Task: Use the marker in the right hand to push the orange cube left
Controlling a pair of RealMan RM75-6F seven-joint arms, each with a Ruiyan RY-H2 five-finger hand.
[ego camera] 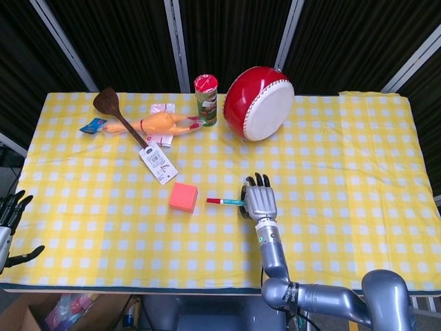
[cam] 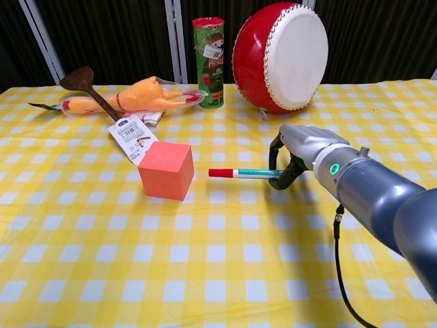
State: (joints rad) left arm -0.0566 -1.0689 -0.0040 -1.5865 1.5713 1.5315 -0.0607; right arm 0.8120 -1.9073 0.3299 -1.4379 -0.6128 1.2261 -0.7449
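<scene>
Marker (cam: pixel 244 173) lies level, its long axis running left–right across the centre of the chest view, red cap pointing left toward the orange cube (cam: pixel 166 170). A clear gap separates cap and cube – they do not touch. The cube sits left of centre on the yellow checked tablecloth (cam: pixel 205 273), one corner turned toward the camera. The right hand (cam: pixel 304 147), just right of centre, grips the marker's right end in curled fingers. At the lower left edge of the head view, the left hand (ego camera: pixel 10 214) hovers over the table's edge, fingers apart, holding nothing.
</scene>
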